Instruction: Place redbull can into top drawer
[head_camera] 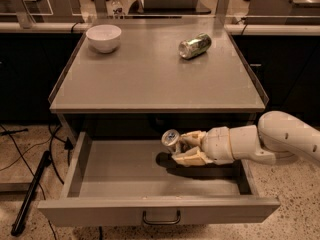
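The top drawer [160,210] is pulled open under the grey table; its dark bar handle [161,219] is at the front centre. My gripper [184,147] reaches in from the right over the middle of the drawer and is shut on the redbull can [171,138]. The can's silver top faces up and left. It hangs a little above the drawer floor, with its shadow beneath.
On the tabletop [150,79] stand a white bowl [103,36] at the back left and a stubby greenish can [195,45] lying on its side at the back right. Cables and a dark pole lie on the floor at the left.
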